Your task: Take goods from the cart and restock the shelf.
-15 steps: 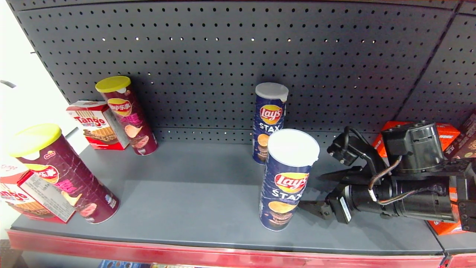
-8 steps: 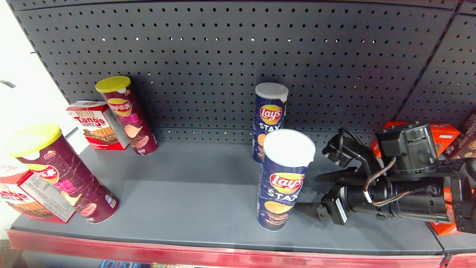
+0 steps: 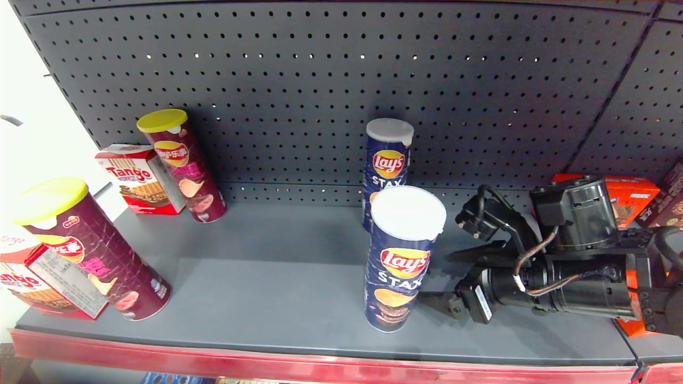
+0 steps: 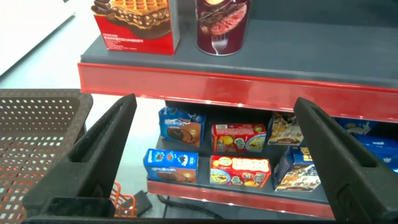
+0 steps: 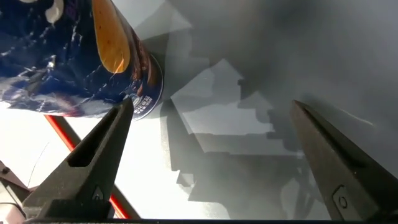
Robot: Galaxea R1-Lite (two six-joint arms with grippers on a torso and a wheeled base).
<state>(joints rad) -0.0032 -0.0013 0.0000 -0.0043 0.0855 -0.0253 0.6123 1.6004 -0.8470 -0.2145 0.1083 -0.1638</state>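
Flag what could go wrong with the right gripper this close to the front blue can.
1. The open right gripper sits right beside the base of the front can. A sideways nudge may tip that tall can, which stands near the shelf lip.
2. The rear can stands just behind it, so a toppling front can may knock it over too.

We list: front blue can (image 3: 401,264), rear blue can (image 3: 387,160), white lids; front maroon can (image 3: 93,253), rear maroon can (image 3: 184,168), yellow lids; shelf (image 3: 277,277), grey, red front edge; back panel (image 3: 299,80), dark grey, dotted holes.
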